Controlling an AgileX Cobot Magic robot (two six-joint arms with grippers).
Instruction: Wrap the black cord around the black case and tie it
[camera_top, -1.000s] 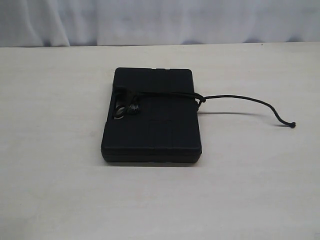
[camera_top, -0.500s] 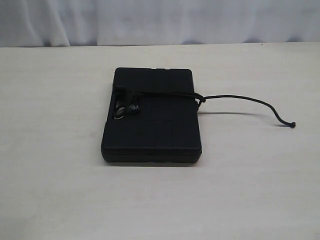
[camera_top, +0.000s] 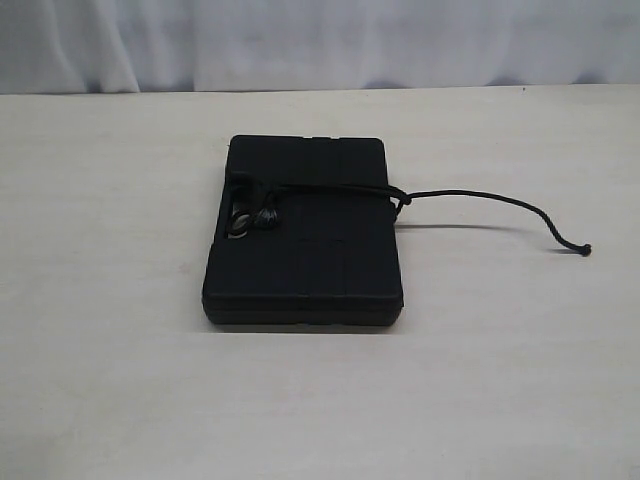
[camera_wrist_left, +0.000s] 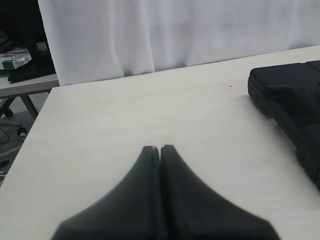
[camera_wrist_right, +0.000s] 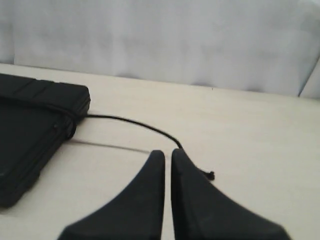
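The black case (camera_top: 303, 250) lies flat in the middle of the table. The black cord (camera_top: 480, 195) crosses the case's lid, with a knot at the case's right edge. Its free tail trails right over the table to a knobbed tip (camera_top: 586, 250). A grey tuft (camera_top: 240, 225) sits by the handle cutout. Neither gripper appears in the exterior view. My left gripper (camera_wrist_left: 159, 147) is shut and empty, with the case (camera_wrist_left: 290, 100) off to its side. My right gripper (camera_wrist_right: 167, 151) is shut over bare table. Just beyond it run the cord (camera_wrist_right: 135, 122) and its tip (camera_wrist_right: 211, 175), and off to the left lies the case (camera_wrist_right: 30, 125).
The pale table (camera_top: 120, 350) ends at a white curtain (camera_top: 300, 40) along the back. In the left wrist view the table's edge (camera_wrist_left: 30, 130) drops off beside another table holding clutter (camera_wrist_left: 20, 65).
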